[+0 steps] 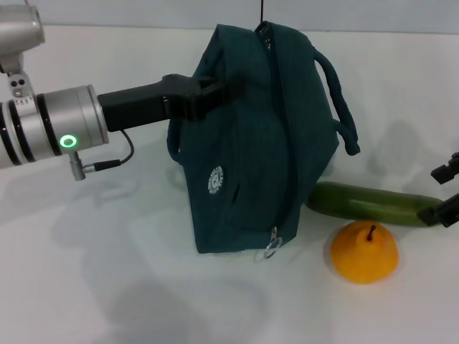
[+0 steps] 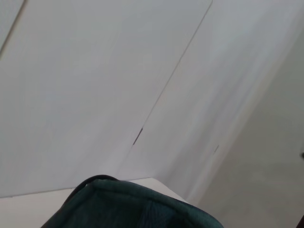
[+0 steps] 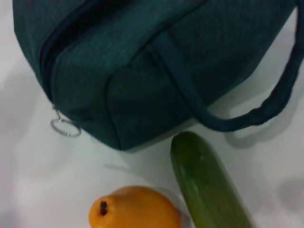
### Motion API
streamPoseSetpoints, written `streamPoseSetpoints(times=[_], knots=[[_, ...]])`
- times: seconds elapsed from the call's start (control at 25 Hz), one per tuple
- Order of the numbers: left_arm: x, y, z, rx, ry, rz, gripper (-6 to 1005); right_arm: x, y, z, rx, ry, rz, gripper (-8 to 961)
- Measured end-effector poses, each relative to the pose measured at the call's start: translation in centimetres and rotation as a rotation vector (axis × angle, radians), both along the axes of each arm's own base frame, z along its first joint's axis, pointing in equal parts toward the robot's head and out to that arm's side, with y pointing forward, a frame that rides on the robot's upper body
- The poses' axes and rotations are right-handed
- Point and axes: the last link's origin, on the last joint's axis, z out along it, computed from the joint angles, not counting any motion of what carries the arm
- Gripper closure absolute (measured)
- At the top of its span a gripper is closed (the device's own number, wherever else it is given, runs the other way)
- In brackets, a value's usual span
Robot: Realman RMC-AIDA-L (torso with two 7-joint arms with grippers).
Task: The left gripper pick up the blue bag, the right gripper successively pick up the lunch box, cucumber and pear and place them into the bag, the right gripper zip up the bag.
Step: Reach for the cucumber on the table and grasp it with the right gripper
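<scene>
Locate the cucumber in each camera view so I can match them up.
Head view: cucumber lies at right, behind the pear, its end tucked by the blue bag.
Left wrist view: not in it.
Right wrist view: cucumber lies beside the pear.
Shared landmark: the bag's silver zipper ring.

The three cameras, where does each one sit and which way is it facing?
Head view: looks down from the head at the blue bag, held by the left gripper; right gripper at the edge.
Left wrist view: faces a pale wall over the bag's top; no gripper shows.
Right wrist view: looks down at bag, cucumber, pear, as the head view does.
</scene>
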Motion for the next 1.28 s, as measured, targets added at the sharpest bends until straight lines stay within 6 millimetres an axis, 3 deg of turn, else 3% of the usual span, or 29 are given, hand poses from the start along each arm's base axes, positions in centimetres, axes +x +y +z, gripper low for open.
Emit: streamPoseSetpoints(times=[0.36,1.0,1.28], knots=[[0.2,0.2,0.0,0.001,0.001,-0.007,961,-0.3,0.8,-1.6,-0.004,-0.132,0.017,79],[0.8,0.6,-0.1,0.008,0.006,-0.027,961,-1.3,2.1,-7.3,-0.057,-0.270,0.146,116],[0.9,0.8,0.0,0.011,0.009,-0.028,961,-2.1,2.2,-8.0,-0.055,-0.272,0.159,157]])
